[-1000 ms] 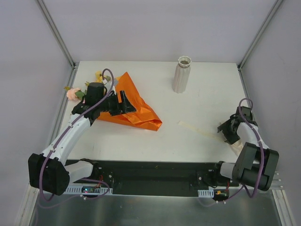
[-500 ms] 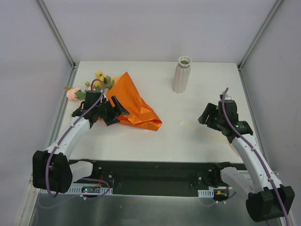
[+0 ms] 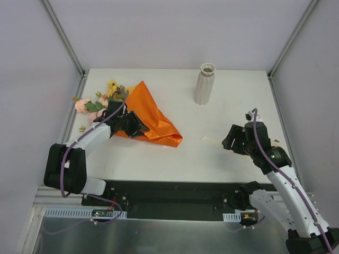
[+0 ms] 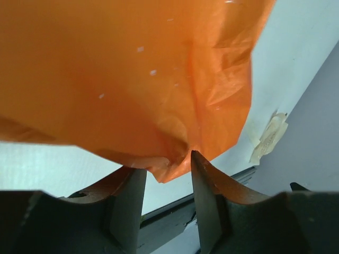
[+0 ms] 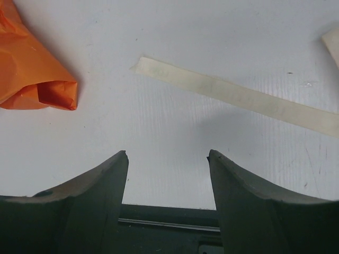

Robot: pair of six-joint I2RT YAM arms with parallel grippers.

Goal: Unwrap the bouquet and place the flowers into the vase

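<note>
fingers [image 4: 126, 203] of the left gripper [image 3: 136, 126] sit a little apart, with a crumpled edge of the orange paper [image 4: 132, 79] poking into the gap. can't see them actually pinching it. right gripper [image 5: 168, 156] has its fingers spread wide and empty, hovering over the table [image 3: 233, 100] on the right side.

biggest thing out there is the bouquet [image 3: 143, 98], lying on its side at the left. the paper is loose around it, narrow end pointing toward the near middle, and the right wrist view looks straight into that folded tip. flowers [image 3: 90, 105] stick out at the far-left end: pink ones by the table edge, yellow ones further back, green leaves between. vase [image 3: 204, 84] stands upright near the far edge, right of centre, well apart from the bouquet. cream ribbon strip [image 5: 238, 98] lies flat just ahead of the right gripper, not touching the paper. another bit of ribbon [image 5: 332, 45] pokes in at the right edge of that view.
</note>
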